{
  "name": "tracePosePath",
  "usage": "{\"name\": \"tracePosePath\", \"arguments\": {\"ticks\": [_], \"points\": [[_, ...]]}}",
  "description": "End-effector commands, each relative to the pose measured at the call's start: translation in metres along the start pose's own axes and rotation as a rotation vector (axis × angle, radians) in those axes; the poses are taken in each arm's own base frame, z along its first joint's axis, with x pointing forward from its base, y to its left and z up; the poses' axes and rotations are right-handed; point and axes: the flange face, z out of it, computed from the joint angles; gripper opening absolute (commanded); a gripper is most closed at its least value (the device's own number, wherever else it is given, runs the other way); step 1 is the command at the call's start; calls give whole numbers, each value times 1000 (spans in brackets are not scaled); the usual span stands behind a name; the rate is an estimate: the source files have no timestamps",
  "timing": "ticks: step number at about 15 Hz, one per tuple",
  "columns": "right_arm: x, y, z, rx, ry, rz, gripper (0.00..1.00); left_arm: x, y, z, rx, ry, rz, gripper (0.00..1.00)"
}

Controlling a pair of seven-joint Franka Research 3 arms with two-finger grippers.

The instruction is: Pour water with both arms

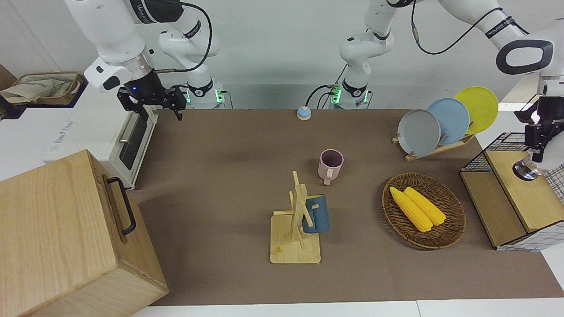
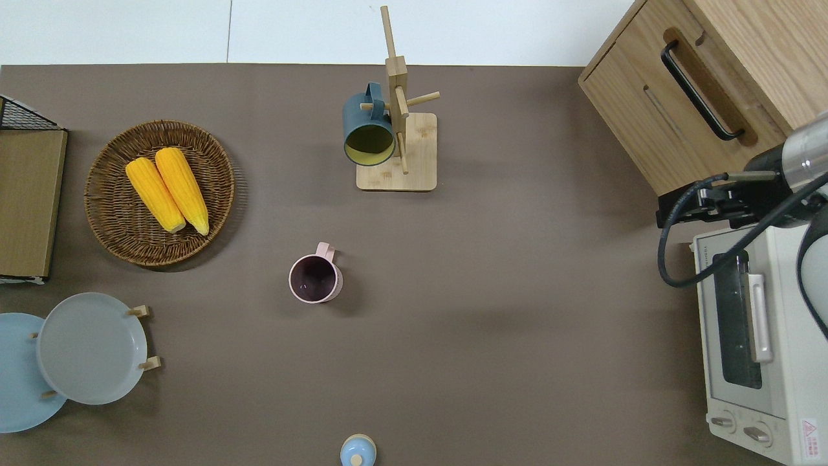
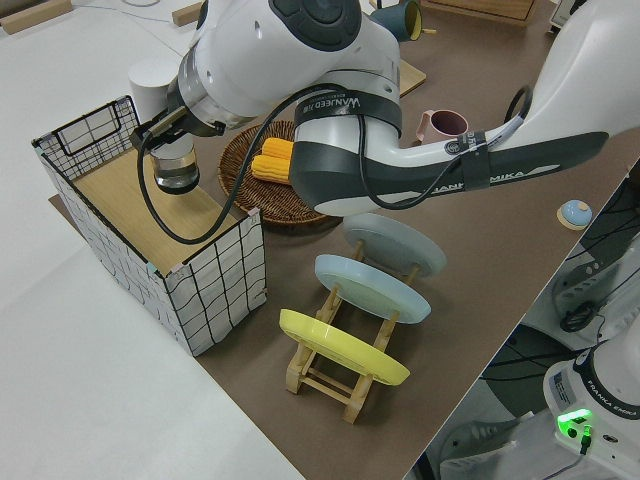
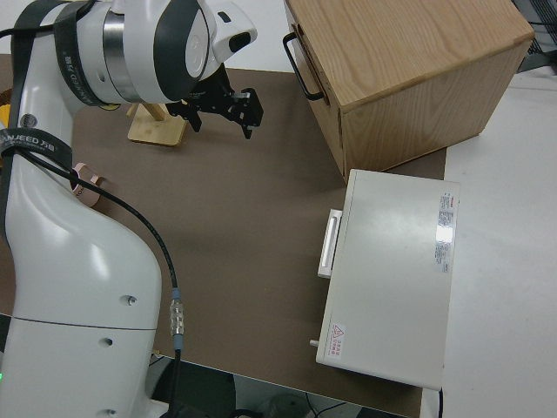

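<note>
right pincer: held in the air over the edge of the toaster oven, beside the wooden box; fingers spread wide, holding nothing.
pink mug: upright on the desk near its middle, well apart from both pincers.
blue mug: hung on the wooden rack, farther from the robots than the pink mug.
water: cannot tell; the pink mug's inside shows only dark.
left pincer: pointing down over the wire crate at the left arm's end of the desk; fingers partly closed, most likely holding an object.
</note>
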Motion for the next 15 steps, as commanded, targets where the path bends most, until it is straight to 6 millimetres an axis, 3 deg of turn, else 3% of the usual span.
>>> {"name": "tracePosePath", "arguments": {"ticks": [1,11,15], "points": [[-5,3,-3,9,1,-10,985,-5,-32,-3,-18,57,38,0],[-5,3,-2,9,1,-10,985,-23,-42,20,-49,60,12,27],[-5,4,-2,9,0,-8,985,-25,-43,23,-49,56,24,125]]}}
